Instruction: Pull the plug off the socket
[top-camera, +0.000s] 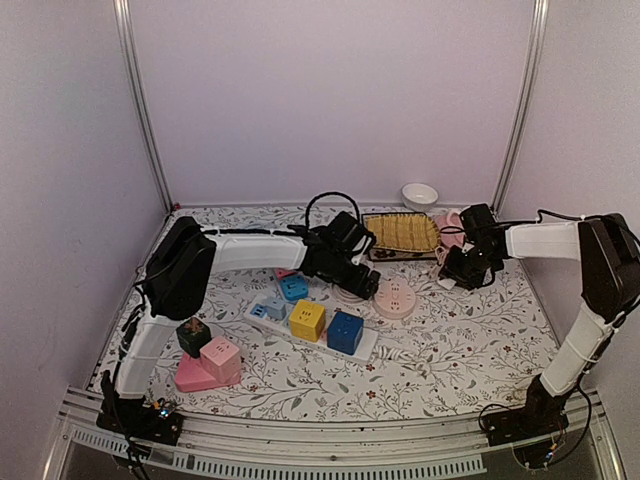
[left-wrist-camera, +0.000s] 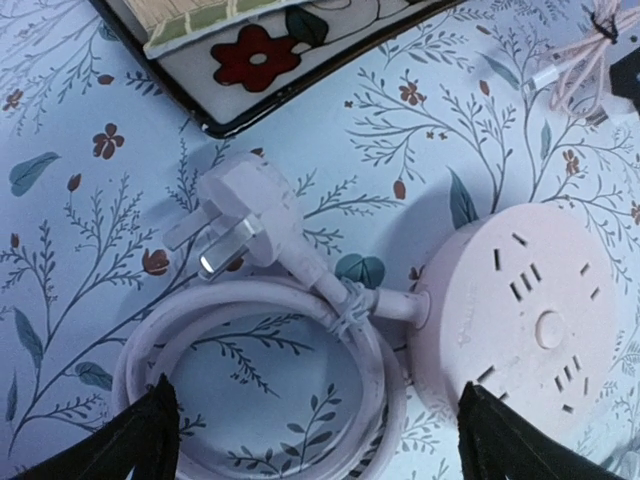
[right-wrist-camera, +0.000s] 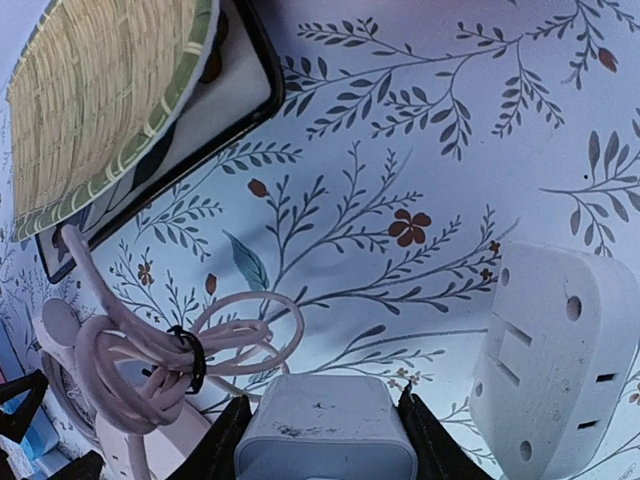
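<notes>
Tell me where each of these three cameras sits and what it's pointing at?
Top external: above and behind the arms, looking down on the table; both arms, left gripper and right gripper show.
Left wrist: on the left arm, facing down at the round socket and coiled cable; its open fingertips show.
Right wrist: facing down at the white plug block clamped between its fingers.
Shared: both wrist views catch the bamboo-mat tray.
</notes>
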